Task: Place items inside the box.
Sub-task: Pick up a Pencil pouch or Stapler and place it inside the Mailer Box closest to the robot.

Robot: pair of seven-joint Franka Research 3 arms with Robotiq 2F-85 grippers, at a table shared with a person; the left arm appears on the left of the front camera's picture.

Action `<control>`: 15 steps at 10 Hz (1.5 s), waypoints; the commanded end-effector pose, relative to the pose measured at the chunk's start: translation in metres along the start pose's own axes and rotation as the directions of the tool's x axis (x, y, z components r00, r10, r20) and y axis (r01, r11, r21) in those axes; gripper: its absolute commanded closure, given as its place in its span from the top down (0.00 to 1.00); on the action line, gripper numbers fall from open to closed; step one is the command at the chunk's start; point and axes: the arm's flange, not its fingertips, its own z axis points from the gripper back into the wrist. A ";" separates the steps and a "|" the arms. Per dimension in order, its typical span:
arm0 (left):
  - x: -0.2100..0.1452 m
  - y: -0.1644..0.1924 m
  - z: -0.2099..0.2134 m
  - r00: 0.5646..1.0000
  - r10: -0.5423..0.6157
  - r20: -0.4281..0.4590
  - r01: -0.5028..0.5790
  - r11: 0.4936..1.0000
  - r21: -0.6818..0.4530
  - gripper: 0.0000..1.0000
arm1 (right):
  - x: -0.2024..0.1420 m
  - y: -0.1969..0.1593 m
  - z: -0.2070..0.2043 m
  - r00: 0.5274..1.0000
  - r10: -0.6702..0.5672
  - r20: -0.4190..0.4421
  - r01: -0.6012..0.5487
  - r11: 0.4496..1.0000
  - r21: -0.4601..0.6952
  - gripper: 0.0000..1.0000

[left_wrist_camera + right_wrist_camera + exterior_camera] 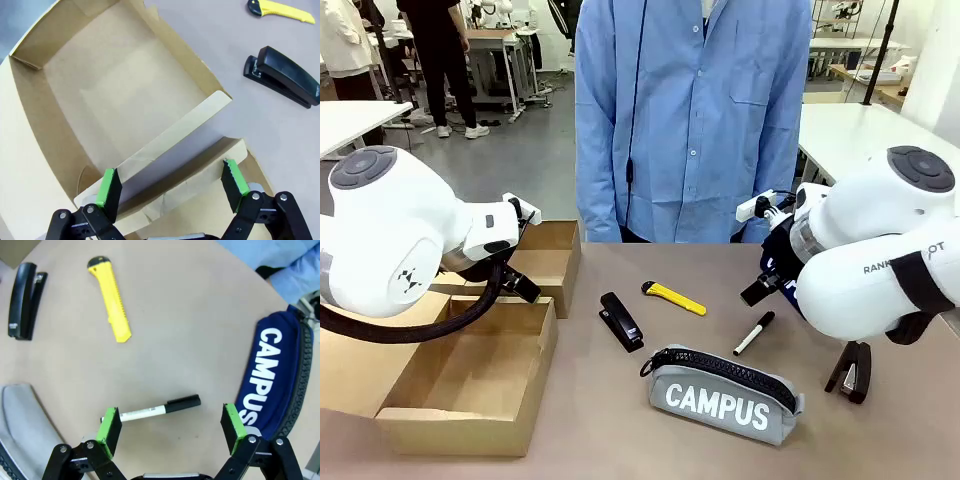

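While jaws gape | left claw (171,182) over box (125,100) flap | right claw (172,425) over marker (150,411), navy pouch (272,375) beside

Table (610,270): brown matte top, across the whole foreground.
Person (690,120): stands at the middle of the far edge in a light blue buttoned shirt.
Cord (638,90): thin, black, hanging down the shirt front.
Sleeve (295,275): light blue, at the top right corner of the right wrist view.
Left white table (355,118): behind, far left.
Right white table (865,130): behind, far right.
Floor (525,160): grey, glossy.
Bystander in black (440,50) and bystander in white (342,40): well back, upper left.
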 end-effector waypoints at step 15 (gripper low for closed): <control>0.000 0.000 0.000 1.000 0.000 0.000 0.000 1.000 0.000 1.00 | 0.000 0.000 0.000 1.000 0.000 0.000 0.000 1.000 0.000 1.00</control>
